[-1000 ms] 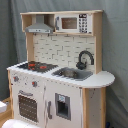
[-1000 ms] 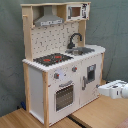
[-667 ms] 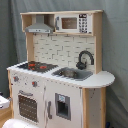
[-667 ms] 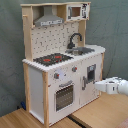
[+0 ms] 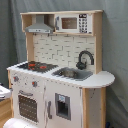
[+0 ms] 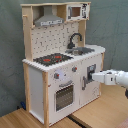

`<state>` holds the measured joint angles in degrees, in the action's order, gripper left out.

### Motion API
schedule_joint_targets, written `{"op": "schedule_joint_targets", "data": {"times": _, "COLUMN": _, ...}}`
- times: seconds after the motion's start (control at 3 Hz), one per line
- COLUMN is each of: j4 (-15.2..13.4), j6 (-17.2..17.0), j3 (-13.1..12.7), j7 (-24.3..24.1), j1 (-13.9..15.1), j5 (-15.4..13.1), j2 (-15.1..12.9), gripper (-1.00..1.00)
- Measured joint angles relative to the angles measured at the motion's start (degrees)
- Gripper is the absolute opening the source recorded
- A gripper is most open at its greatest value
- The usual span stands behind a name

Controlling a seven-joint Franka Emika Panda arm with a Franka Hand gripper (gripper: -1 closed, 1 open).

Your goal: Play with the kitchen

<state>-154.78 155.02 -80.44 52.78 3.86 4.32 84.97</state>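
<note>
The kitchen (image 6: 62,60), a tall white and light-wood toy, stands on a wooden surface (image 6: 30,119) in the second exterior view, against a grey-green curtain (image 6: 10,50). Going left to right in the second exterior view: the grey hood (image 6: 48,20) hangs under the top shelf, with the pegboard back (image 6: 52,40) below it; the black-red hob (image 6: 52,59) sits on the counter's left part, above the oven door (image 6: 64,96); the black faucet (image 6: 75,40) curves over the sink (image 6: 82,50); the small microwave cabinet (image 6: 75,11) sits at the upper right corner.

At the second exterior view's right edge, the arm's white gripper (image 6: 86,77) reaches in sideways, its dark tip well clear of the right-hand cupboard door (image 6: 90,75). Whether the fingers are spread or clenched cannot be told.

In the first exterior view, the kitchen (image 5: 60,75) shows from the other side, hob (image 5: 36,65) left, sink (image 5: 74,73) right.
</note>
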Motion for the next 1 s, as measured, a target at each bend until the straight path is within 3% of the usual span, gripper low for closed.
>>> {"op": "schedule_joint_targets", "data": {"times": 1.0, "j4": 1.36, "j6": 0.01, "j3": 9.63, "j7": 15.24, "j1": 0.13, "j5": 0.01, "j2": -1.14, "gripper": 1.00}}
